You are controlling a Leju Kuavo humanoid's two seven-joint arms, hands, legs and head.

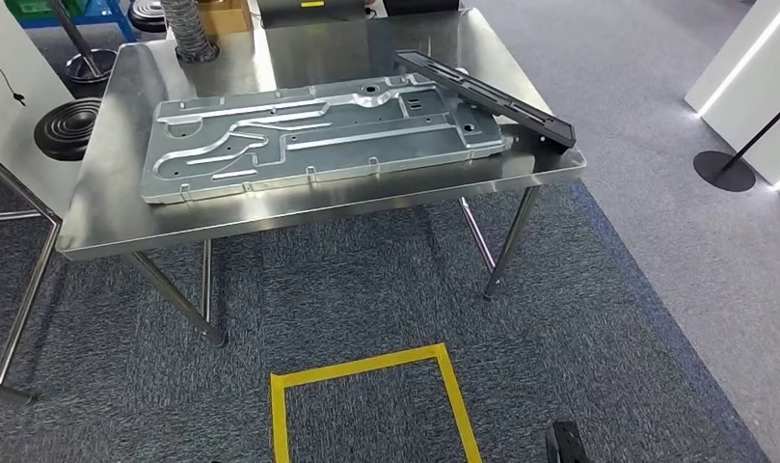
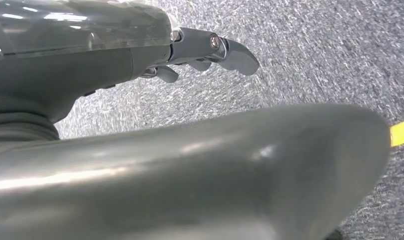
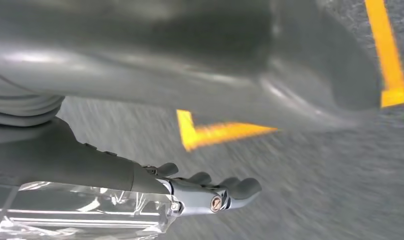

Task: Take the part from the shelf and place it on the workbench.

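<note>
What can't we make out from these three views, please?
- Head view: the black bar hides the far right corner of the metal panel.
- Left wrist view: a large grey part of the robot covers much of the carpet.
- Right wrist view: motion blur smears the carpet beyond the right hand.

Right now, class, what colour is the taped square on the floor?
Yellow tape on grey carpet; clearest in the head view.

Left hand (image 2: 200, 52) empty, fingers (image 2: 237, 55) extended over grey carpet (image 2: 314, 55).
</note>
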